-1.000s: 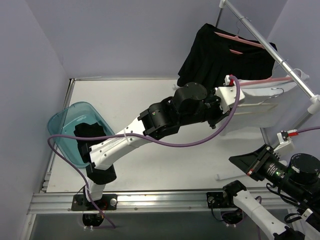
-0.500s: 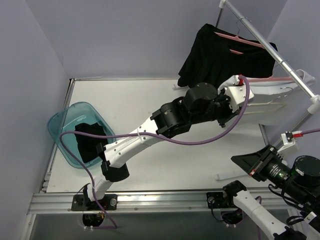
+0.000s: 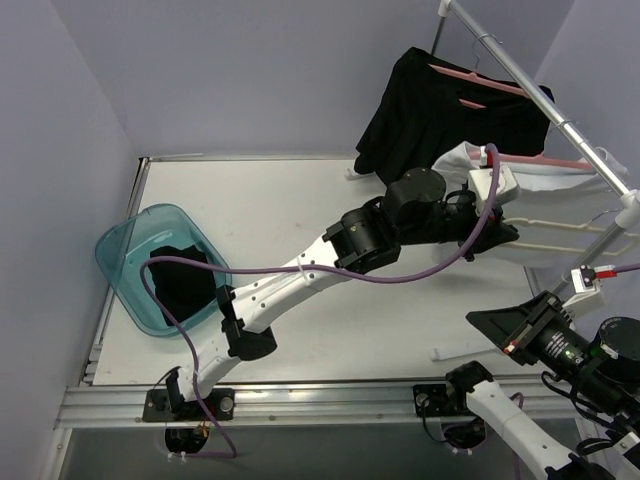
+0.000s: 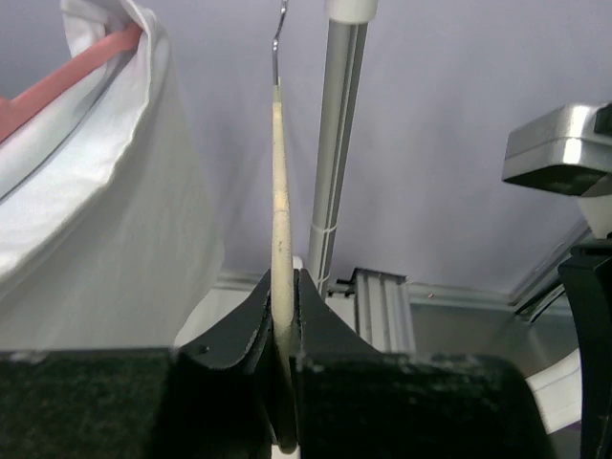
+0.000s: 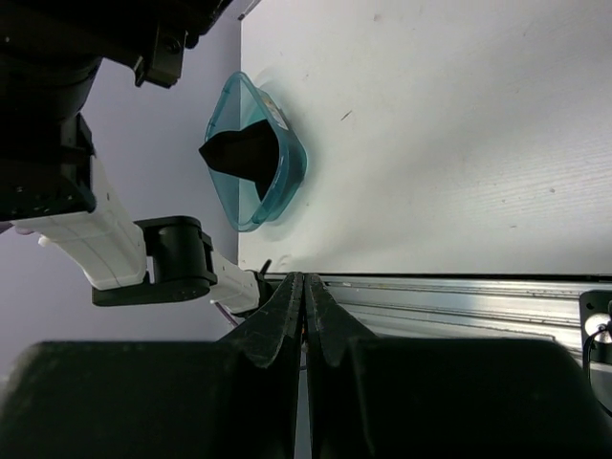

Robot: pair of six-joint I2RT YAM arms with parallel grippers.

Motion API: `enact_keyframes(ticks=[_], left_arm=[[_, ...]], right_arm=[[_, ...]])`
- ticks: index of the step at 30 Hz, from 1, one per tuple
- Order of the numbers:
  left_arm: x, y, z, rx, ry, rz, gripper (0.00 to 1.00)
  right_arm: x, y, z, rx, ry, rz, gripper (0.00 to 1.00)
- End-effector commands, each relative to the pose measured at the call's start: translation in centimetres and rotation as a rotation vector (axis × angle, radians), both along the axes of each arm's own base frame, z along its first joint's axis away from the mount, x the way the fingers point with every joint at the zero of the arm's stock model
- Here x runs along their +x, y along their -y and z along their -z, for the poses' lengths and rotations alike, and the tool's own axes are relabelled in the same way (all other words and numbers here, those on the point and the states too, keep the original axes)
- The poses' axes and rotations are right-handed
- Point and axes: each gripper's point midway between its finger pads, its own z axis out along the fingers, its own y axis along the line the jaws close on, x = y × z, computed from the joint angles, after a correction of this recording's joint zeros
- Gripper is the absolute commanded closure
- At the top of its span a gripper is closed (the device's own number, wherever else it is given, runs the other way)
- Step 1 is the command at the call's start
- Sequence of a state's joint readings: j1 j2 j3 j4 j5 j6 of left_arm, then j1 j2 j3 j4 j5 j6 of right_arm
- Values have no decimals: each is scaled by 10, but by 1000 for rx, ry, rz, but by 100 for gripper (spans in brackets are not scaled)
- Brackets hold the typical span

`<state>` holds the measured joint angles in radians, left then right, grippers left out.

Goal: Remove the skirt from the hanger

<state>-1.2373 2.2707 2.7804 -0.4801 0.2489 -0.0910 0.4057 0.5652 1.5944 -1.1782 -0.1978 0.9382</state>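
Top view: the left arm is reaching across the worktop (image 3: 270, 210) to the clothes rail (image 3: 540, 85). Over the last second it has been stretching further right, and the left fingers (image 3: 505, 234) are now sitting at the lower edge of the white skirt (image 3: 560, 205). The skirt was hanging as a broad sheet. It is still hanging much as before, just below a black garment (image 3: 430, 110). From up here I cannot tell how the fingers are standing. A teal bin (image 3: 110, 240) holding dark cloth (image 3: 185, 275) is lying well apart on the left.

Left wrist view: the left fingers (image 4: 283, 287) are pinching a thin cream hanger (image 4: 279, 191) seen edge-on, with its wire hook rising above. The rail (image 4: 339, 143) is standing just behind it. The skirt (image 4: 105, 210) is hanging to the left with a pink strip at its top. It is not riding on this cream hanger. The grip looks made, and the cream hanger is bare.

Right wrist view: the right fingers (image 5: 304, 287) are pressed together on nothing. They are pointing toward the near edge of the worktop (image 5: 459, 143), with the bin (image 5: 287, 143) and its dark cloth (image 5: 244, 148) beyond.
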Motion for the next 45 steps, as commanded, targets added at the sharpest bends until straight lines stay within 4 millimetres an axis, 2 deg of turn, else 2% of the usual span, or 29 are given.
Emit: enact_keyframes(ticks=[1, 6, 14, 16, 18, 19, 21, 22, 29, 30, 31, 33, 39, 41, 42, 43, 45], left_arm=[[-3, -9, -65, -242, -80, 110, 98], [5, -11, -78, -317, -164, 154, 98], [18, -22, -92, -369, -198, 178, 98], [16, -26, -98, -377, -187, 180, 98], [16, -26, -95, -360, -173, 175, 98], [14, -32, -101, -364, -162, 174, 98], [17, -31, -93, -335, -157, 160, 98], [15, -35, -96, -334, -151, 156, 98], [15, -36, -82, -263, -119, 117, 98], [12, -40, -89, -276, -107, 116, 98], [13, -36, -79, -257, -112, 109, 98], [11, -38, -81, -255, -99, 102, 98], [12, -35, -62, -202, -99, 92, 98], [11, -34, -56, -184, -90, 93, 86], [12, -34, -51, -167, -92, 88, 71], [13, -35, -49, -156, -90, 82, 60], [14, -38, -41, -126, -69, 67, 47]], right_arm=[[0, 2, -7, 2, 22, 12, 100], [-3, 0, -9, 11, 36, 5, 100], [-6, 2, -8, 12, 46, 12, 100], [-5, 1, -7, 6, 39, 9, 100], [-5, 2, -8, 0, 44, 8, 100], [-5, 2, -8, -2, 43, 9, 100], [-4, 2, -7, -6, 43, 12, 100], [-3, 2, -6, -6, 43, 12, 100], [-2, 3, -5, -18, 41, 11, 100], [-3, 3, -5, -17, 44, 11, 100], [-3, 3, -4, -19, 43, 12, 100], [-2, 3, -4, -19, 43, 14, 100], [0, 3, -6, -25, 44, 13, 100], [1, 3, -6, -26, 43, 15, 100], [1, 3, -5, -30, 40, 16, 100], [1, 3, -6, -29, 41, 18, 100], [1, 4, -6, -30, 43, 23, 100]])
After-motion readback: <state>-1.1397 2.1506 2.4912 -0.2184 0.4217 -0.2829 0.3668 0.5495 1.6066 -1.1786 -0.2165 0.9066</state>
